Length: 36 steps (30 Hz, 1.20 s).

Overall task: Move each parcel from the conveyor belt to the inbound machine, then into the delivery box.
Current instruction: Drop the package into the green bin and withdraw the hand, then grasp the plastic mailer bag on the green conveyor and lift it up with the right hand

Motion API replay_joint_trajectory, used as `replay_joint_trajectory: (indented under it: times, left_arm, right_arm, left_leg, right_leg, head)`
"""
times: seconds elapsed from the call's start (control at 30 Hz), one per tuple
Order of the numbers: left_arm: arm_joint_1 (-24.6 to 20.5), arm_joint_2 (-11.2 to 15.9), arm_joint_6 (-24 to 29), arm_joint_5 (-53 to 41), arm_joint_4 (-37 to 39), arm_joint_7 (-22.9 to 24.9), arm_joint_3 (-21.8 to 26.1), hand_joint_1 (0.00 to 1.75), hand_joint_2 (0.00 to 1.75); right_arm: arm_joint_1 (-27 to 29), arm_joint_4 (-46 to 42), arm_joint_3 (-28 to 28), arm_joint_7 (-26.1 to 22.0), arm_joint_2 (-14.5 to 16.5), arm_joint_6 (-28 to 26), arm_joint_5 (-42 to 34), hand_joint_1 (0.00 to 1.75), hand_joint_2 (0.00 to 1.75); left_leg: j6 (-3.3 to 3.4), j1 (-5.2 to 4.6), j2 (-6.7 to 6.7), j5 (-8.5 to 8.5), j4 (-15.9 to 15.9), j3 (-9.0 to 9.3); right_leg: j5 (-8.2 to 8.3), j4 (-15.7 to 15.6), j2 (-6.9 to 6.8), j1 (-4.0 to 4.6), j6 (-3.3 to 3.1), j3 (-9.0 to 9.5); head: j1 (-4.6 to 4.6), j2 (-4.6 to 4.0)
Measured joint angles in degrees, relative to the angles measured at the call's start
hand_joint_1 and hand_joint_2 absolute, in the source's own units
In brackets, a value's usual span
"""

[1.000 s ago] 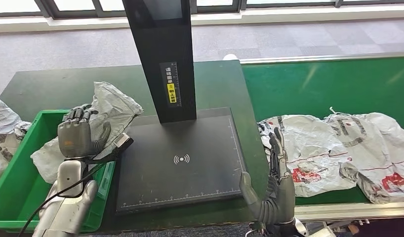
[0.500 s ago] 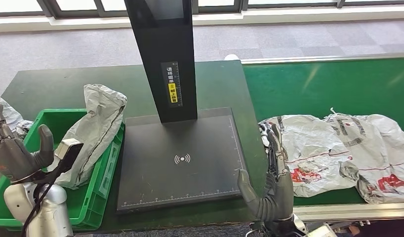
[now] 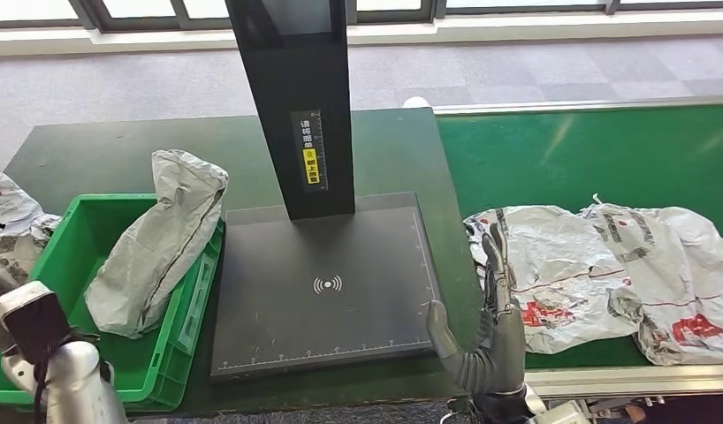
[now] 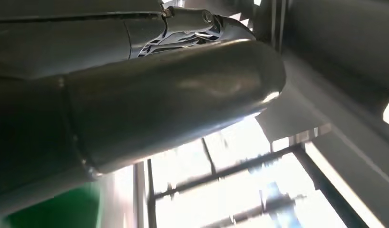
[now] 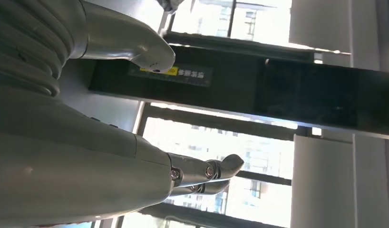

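Grey parcel (image 3: 155, 243) now rests released in the green delivery box (image 3: 26, 358) at left; left hand, withdrawn, state indiscernible. Right hand (image 3: 490, 331) waits spread beside belt parcels (image 3: 597, 265), next for scanning.

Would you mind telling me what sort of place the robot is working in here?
Most likely a parcel sorting or logistics station. A green conveyor belt carries crumpled plastic mail bags, a black scanning machine with a tall post stands beside it, and a green crate holds a grey parcel.
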Motion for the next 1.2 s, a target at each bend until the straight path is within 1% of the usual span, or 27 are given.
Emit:
replay_joint_trajectory:
  times: [0.07,0.13,0.2,0.27,0.3,0.37,0.43,0.53,0.63,0.7,0.83,0.93,1.03,1.2]
  left_arm:
    - [2.49,0.03,-8.60,6.67,-0.06,1.24,-8.11,0.00,0.87]
    - [5.30,0.09,-18.70,12.53,-0.04,0.03,-15.97,0.00,0.87]
    - [7.89,0.19,-28.18,15.09,0.03,-1.85,-22.94,0.00,0.00]
    - [9.66,0.40,-35.89,14.64,0.13,-2.51,-28.86,0.00,0.00]
    - [10.20,0.54,-38.76,13.82,0.23,-2.55,-31.50,0.00,0.00]
    - [10.77,0.70,-41.83,11.86,0.61,-2.58,-35.68,0.00,0.00]
    - [11.11,0.72,-42.83,10.47,1.05,-2.58,-38.20,0.00,0.00]
    - [11.77,0.60,-43.50,10.05,1.42,-2.58,-39.39,0.00,0.00]
    - [12.44,0.52,-43.66,10.27,1.45,-2.59,-39.43,0.00,0.00]
    - [12.70,0.51,-43.68,10.34,1.45,-2.60,-39.43,0.00,0.00]
    - [12.80,0.46,-43.67,10.30,1.46,-2.60,-39.43,0.00,0.00]
    - [12.93,0.30,-43.22,10.04,1.45,-2.60,-39.42,0.00,0.00]
    - [13.13,0.15,-42.93,9.79,1.45,-2.60,-39.38,0.00,0.00]
    - [13.25,0.10,-41.80,9.15,2.00,-2.60,-39.34,0.00,0.00]
  right_arm:
    - [0.53,0.82,-2.33,1.57,1.09,-1.63,4.63,0.00,1.75]
    - [0.29,2.52,-5.79,5.53,2.04,-3.97,10.54,0.00,1.75]
    - [-0.69,5.29,-10.08,10.69,2.35,-6.26,16.86,0.00,1.75]
    - [-2.54,8.91,-14.38,15.31,2.29,-8.09,23.60,0.00,1.75]
    - [-3.72,10.96,-16.42,17.67,2.19,-9.20,27.54,0.00,1.75]
    - [-6.25,15.18,-20.28,22.64,1.67,-11.53,35.47,0.00,1.75]
    - [-8.52,19.53,-24.07,27.33,0.72,-13.29,42.47,0.00,1.75]
    - [-12.19,27.68,-30.04,31.91,-1.53,-15.08,49.74,0.00,1.75]
    - [-15.71,36.50,-35.01,33.23,-4.31,-16.86,52.61,0.00,1.75]
    - [-17.34,40.74,-37.07,33.28,-5.67,-17.45,53.09,0.00,1.75]
    - [-19.06,45.67,-38.97,33.45,-6.91,-17.70,53.52,0.00,1.75]
    - [-20.53,49.10,-39.72,34.78,-7.61,-17.57,54.90,0.00,1.75]
    - [-23.39,54.39,-40.40,35.81,-9.13,-18.21,56.60,0.00,1.75]
    - [-28.99,64.16,-40.80,35.11,-11.26,-18.41,57.48,0.00,1.75]
  left_leg:
    - [0.04,-0.01,-0.17,-0.03,0.00,-0.02]
    - [0.08,-0.01,-0.12,-0.05,0.00,-0.03]
    - [0.16,-0.04,-0.08,-0.06,0.02,-0.03]
    - [0.24,-0.13,-0.08,-0.05,0.05,-0.04]
    - [0.28,-0.17,-0.08,-0.04,0.06,-0.05]
    - [0.31,-0.22,-0.08,-0.04,0.07,-0.05]
    - [0.33,-0.24,-0.09,-0.03,0.08,-0.05]
    - [0.33,-0.26,-0.08,-0.03,0.08,-0.05]
    - [0.34,-0.27,-0.10,-0.03,0.08,-0.06]
    - [0.33,-0.28,-0.11,-0.03,0.08,-0.06]
    - [0.33,-0.28,-0.10,-0.03,0.06,-0.06]
    - [0.33,-0.28,-0.09,-0.03,0.06,-0.08]
    - [0.34,-0.27,-0.08,-0.02,0.06,-0.08]
    - [0.41,-0.28,-0.06,0.02,0.07,-0.07]
  right_leg:
    - [-0.06,-0.01,-0.17,-0.02,0.08,0.13]
    - [-0.02,-0.02,-0.16,-0.08,0.09,0.16]
    - [0.02,-0.04,-0.13,-0.18,0.13,0.15]
    - [0.05,-0.05,-0.14,-0.26,0.18,0.13]
    - [0.06,-0.05,-0.14,-0.29,0.20,0.13]
    - [0.07,-0.06,-0.15,-0.33,0.23,0.14]
    - [0.07,-0.06,-0.16,-0.34,0.24,0.15]
    - [0.07,-0.06,-0.16,-0.34,0.25,0.15]
    - [0.08,-0.06,-0.17,-0.34,0.25,0.15]
    - [0.08,-0.06,-0.17,-0.33,0.25,0.15]
    - [0.07,-0.04,-0.16,-0.30,0.25,0.11]
    - [0.05,-0.03,-0.16,-0.30,0.25,0.11]
    - [0.06,-0.02,-0.16,-0.33,0.26,0.11]
    - [0.11,-0.03,-0.14,-0.40,0.33,0.11]
  head:
    - [0.00,0.00]
    - [0.01,0.00]
    - [0.01,0.00]
    - [0.01,0.00]
    - [0.00,0.00]
    - [0.01,0.00]
    - [0.02,0.00]
    - [0.02,0.00]
    - [0.02,0.00]
    - [0.02,0.00]
    - [0.02,0.00]
    - [0.02,0.00]
    - [0.02,0.00]
    - [0.02,0.00]
